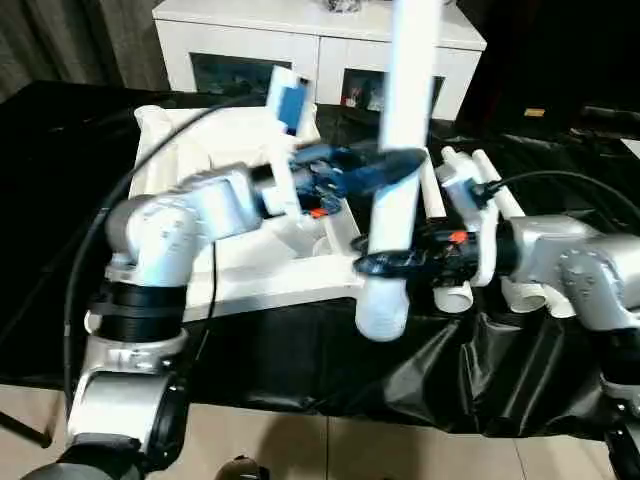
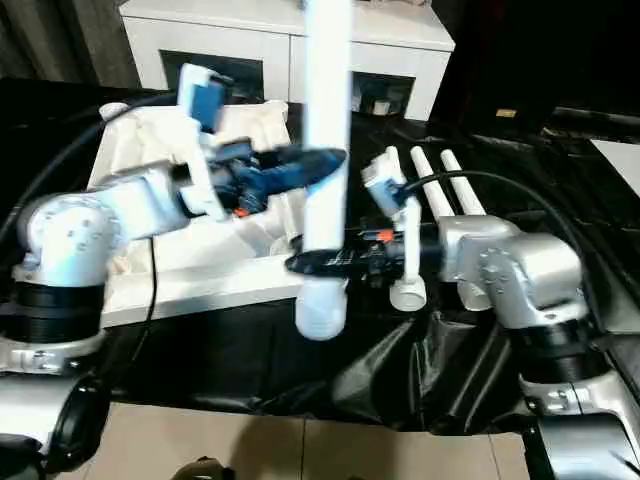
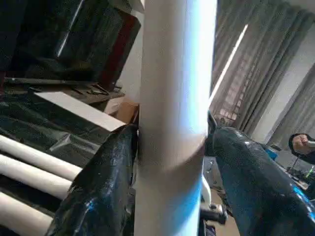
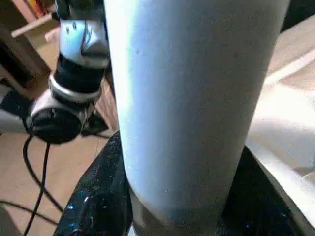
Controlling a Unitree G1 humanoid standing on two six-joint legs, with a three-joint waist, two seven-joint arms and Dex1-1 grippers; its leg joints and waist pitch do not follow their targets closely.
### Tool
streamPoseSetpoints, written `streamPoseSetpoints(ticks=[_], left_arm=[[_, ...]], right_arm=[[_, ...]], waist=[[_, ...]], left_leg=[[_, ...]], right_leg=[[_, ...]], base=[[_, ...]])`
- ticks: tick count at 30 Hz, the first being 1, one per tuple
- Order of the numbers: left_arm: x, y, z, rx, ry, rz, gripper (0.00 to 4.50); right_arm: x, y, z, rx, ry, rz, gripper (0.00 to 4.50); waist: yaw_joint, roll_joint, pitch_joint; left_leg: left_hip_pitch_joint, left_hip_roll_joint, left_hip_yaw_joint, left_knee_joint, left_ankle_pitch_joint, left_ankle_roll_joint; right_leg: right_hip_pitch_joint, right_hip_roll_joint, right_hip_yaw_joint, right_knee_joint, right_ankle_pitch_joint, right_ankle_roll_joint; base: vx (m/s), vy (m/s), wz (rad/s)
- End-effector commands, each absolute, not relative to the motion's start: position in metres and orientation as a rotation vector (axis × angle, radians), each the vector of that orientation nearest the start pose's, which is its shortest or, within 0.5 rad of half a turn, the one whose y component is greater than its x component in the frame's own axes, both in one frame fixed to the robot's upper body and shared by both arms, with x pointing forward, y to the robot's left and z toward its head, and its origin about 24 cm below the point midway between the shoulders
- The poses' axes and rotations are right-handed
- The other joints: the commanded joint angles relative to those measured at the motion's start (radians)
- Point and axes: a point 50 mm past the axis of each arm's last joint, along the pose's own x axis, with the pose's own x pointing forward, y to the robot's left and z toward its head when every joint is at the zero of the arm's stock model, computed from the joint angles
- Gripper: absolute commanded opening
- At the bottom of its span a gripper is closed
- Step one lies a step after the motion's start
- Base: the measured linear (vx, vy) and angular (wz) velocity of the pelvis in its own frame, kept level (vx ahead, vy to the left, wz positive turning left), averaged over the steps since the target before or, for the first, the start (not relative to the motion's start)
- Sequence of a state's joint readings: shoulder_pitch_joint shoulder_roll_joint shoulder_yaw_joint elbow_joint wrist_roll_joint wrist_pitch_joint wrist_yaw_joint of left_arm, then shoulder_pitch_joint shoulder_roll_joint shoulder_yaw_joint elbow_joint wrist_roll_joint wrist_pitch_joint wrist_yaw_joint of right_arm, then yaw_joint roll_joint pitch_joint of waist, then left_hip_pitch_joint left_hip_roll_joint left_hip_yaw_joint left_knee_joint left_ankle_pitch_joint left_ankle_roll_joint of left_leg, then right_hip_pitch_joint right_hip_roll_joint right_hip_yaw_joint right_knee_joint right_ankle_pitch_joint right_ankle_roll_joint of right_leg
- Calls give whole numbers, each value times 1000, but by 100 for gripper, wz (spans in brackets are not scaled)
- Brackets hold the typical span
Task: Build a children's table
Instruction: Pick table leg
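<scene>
**One leg upright in two grips, three legs lying by**

One white tube leg [image 1: 400, 170] stands nearly upright in the air, in front of the near edge of the white tabletop [image 1: 250, 270]. Its wide open end hangs lowest, over the black sheet [image 1: 300, 350] that covers the desk. Both of the robot's arms reach it. The left gripper [image 1: 385, 165] comes from the left and has its jaws around the leg about halfway up; in the left wrist view one black finger [image 3: 98, 191] presses against the tube while the other stands a little off it. The right gripper [image 1: 395, 262] comes from the right and has its jaws closed on the same leg lower down, just above the wide end; in the right wrist view the tube sits snug between both fingers.

The one tabletop lies underside up on the black sheet, with a round corner socket [image 1: 148, 117] showing at its far left corner. Three more legs [image 2: 440, 190] lie side by side on the sheet to the right of the tabletop, behind the right arm. That makes four legs in all.

One white cabinet [image 1: 320, 45] with glass doors stands behind the desk
</scene>
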State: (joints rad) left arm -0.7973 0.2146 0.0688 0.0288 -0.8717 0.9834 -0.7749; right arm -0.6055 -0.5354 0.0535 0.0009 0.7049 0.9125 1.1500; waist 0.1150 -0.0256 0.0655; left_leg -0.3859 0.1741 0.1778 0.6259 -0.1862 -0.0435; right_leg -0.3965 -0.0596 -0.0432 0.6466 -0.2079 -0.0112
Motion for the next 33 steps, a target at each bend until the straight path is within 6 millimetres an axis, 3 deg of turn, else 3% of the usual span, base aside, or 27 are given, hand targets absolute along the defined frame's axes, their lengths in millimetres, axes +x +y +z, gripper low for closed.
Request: streamPoseSetpoints(ticks=[1,2,5,6,7,8,9,10,11,14,17,18,19,20,21,22,23,24,25,26,27,28,29,30,31,32,33], left_arm=[[307,76,223,-490,90,-1410,321],[308,78,223,-482,73,-1396,342],[316,90,219,-482,30,-1264,359],[319,98,213,-458,20,-1174,363],[325,112,203,-413,-17,-982,363],[327,118,199,-393,-33,-903,363],[332,137,185,-318,-48,-630,363],[332,147,177,-279,-48,-495,363],[329,154,168,-243,-31,-386,363],[309,164,148,-44,-30,-200,363],[303,164,141,1,-27,-165,363],[299,164,135,8,-31,-120,363],[298,162,132,13,-42,-92,363],[297,161,130,28,-43,-82,363],[297,160,129,44,-47,-75,363],[300,157,128,34,-51,-66,363],[303,156,130,24,-62,-36,363],[306,156,131,22,-74,-16,363],[307,156,131,25,-73,-15,363],[310,155,132,70,-87,-5,363],[311,153,133,88,-98,-4,363],[312,151,130,104,-92,-3,363],[312,150,128,111,-87,-3,363],[311,150,125,142,-86,3,363],[311,150,125,150,-89,3,363],[310,151,121,175,-65,13,363],[310,152,119,137,-52,0,363]], right_arm=[[289,-150,174,234,281,1404,185],[288,-153,174,233,273,1387,185],[289,-163,176,223,240,1299,185],[290,-168,176,194,229,1234,185],[294,-172,176,130,199,1116,185],[296,-173,176,104,185,1067,185],[304,-178,174,59,158,888,185],[307,-180,173,51,150,796,185],[310,-182,172,28,124,695,185],[304,-186,169,-8,4,463,185],[300,-188,164,26,-5,405,185],[293,-187,158,71,-8,383,185],[288,-184,155,84,-12,374,185],[284,-179,149,57,2,382,185],[281,-176,145,33,10,384,185],[280,-172,136,19,25,383,185],[281,-170,130,19,35,377,185],[283,-167,126,23,39,369,185],[283,-167,126,22,40,368,185],[286,-162,122,11,52,365,185],[287,-161,121,6,56,366,185],[288,-161,119,7,61,365,185],[289,-160,117,10,63,365,185],[288,-160,114,6,72,359,185],[288,-159,113,-4,76,355,185],[287,-157,112,-29,83,357,185],[286,-154,114,-34,77,375,185]], waist=[[2,16,-79],[2,23,-79],[-1,14,-79],[-1,20,-78],[-4,12,-77],[-9,10,-76],[-9,14,-78],[-22,9,-75],[-29,3,-75],[-33,28,-76],[-35,26,-77],[-32,67,-72],[-37,52,-72],[-36,59,-72],[-36,52,-71],[-40,72,-72],[-44,67,-72],[-68,63,-69],[-75,73,-71],[-85,78,-72],[-107,86,-73],[-110,94,-74],[-112,92,-73],[-114,82,-71],[-118,60,-76],[-114,53,-80],[-63,24,-97]], left_leg=[[23,49,-20,-69,-121,-16],[24,50,-21,-70,-128,-19],[21,49,-21,-70,-131,-19],[20,51,-23,-71,-127,-17],[21,52,-21,-71,-128,-18],[17,49,-21,-72,-122,-23],[17,52,-24,-73,-116,-24],[12,57,-26,-76,-114,-36],[16,50,-22,-75,-122,-38],[21,52,-24,-78,-154,-47],[24,51,-25,-81,-170,-38],[33,54,-26,-84,-223,-51],[30,54,-30,-88,-249,-54],[29,54,-31,-90,-250,-52],[32,54,-30,-91,-262,-49],[25,51,-38,-94,-260,-60],[29,55,-38,-96,-277,-70],[41,76,-60,-109,-342,-92],[53,92,-74,-117,-360,-86],[61,122,-95,-134,-369,-71],[63,216,-145,-182,-356,9],[61,230,-155,-190,-350,29],[60,232,-150,-192,-351,54],[55,215,-132,-188,-363,104],[40,160,-100,-155,-349,156],[23,77,-49,-88,-347,160],[-45,-67,-10,123,-180,155]], right_leg=[[55,-78,44,-73,-52,-250],[55,-78,44,-74,-53,-248],[59,-77,43,-76,-47,-246],[58,-79,44,-79,-62,-238],[58,-78,44,-82,-68,-231],[60,-76,44,-82,-81,-211],[60,-78,44,-82,-86,-199],[58,-77,45,-82,-98,-176],[56,-72,42,-88,-130,-165],[44,-72,45,-94,-193,-130],[39,-66,45,-93,-172,-128],[26,-63,44,-102,-188,-131],[36,-63,42,-101,-174,-135],[37,-62,43,-102,-166,-132],[36,-63,43,-107,-178,-126],[42,-63,40,-100,-195,-125],[38,-54,35,-108,-203,-118],[35,-25,13,-112,-193,-111],[31,-16,4,-107,-176,-117],[29,-13,-7,-96,-154,-124],[21,-27,-30,-22,-94,-131],[16,-30,-33,4,-88,-127],[10,-35,-31,14,-89,-128],[7,-46,-24,20,-59,-155],[17,-61,-8,-24,-33,-246],[21,-64,1,-84,-48,-320],[86,-121,54,-151,-259,-270]], base=[[0,0,0],[0,0,0],[0,0,0],[0,0,0],[0,0,0],[0,0,0],[0,0,0],[0,0,0],[0,0,0],[0,0,0],[0,0,0],[0,0,0],[0,0,0],[0,0,0],[0,0,0],[0,0,0],[0,0,0],[0,0,0],[0,0,0],[-20,-54,2],[-20,-54,2],[-14,-99,-1],[-7,-140,-1],[-7,-140,-1],[-8,-203,0],[-6,-219,-2],[-6,-219,-2]])
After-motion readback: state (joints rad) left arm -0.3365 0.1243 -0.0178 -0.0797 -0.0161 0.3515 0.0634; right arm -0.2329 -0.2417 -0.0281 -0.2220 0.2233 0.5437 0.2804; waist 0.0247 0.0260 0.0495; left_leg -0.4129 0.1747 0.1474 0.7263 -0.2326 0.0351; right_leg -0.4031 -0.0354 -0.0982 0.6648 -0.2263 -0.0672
